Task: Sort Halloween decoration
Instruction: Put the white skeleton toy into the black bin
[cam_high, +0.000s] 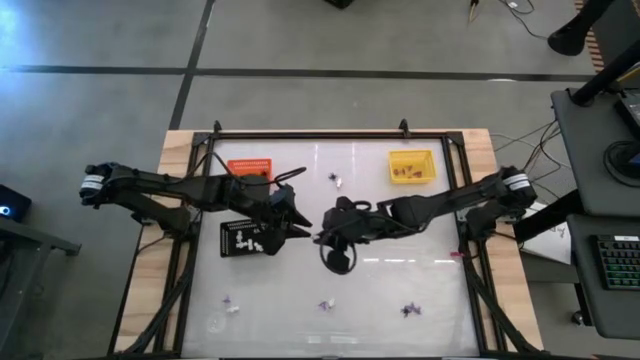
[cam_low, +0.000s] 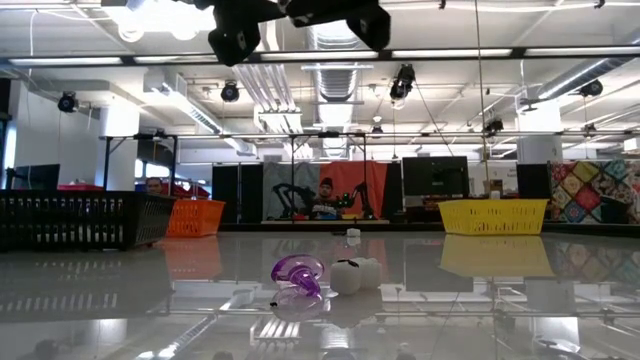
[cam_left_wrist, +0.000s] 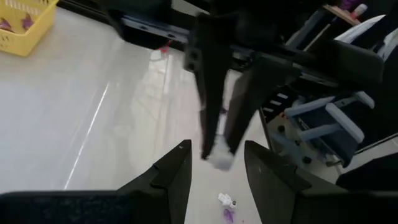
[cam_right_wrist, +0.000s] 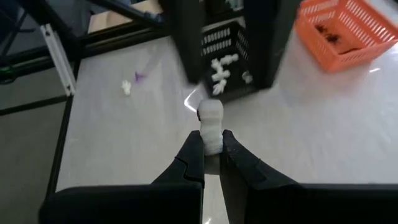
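My right gripper (cam_right_wrist: 211, 140) is shut on a small white trinket (cam_right_wrist: 210, 121) and hangs above the middle of the table (cam_high: 322, 238). My left gripper (cam_left_wrist: 214, 169) is open and faces it (cam_high: 298, 222) at close range, its fingers on either side of the trinket (cam_left_wrist: 218, 160) without touching it. The black tray (cam_high: 247, 238) lies just behind my left gripper and holds white trinkets (cam_right_wrist: 221, 70). Loose purple and white trinkets lie on the table near its front edge (cam_high: 326, 304) (cam_high: 410, 310) (cam_high: 230, 304) and one at the far side (cam_high: 335, 179). My right gripper pinches the white trinket's upper part (cam_right_wrist: 211, 142) between its two fingertips. The rest of the trinket sticks out beyond the tips. It is lifted clear of the table.
The orange tray (cam_high: 250, 168) sits at the far left with brown pieces, the yellow tray (cam_high: 411, 166) at the far right with purple ones. In the low view a purple trinket (cam_low: 298, 276) and a white one (cam_low: 355, 275) lie mid-table. A black frame (cam_high: 330, 134) borders the table.
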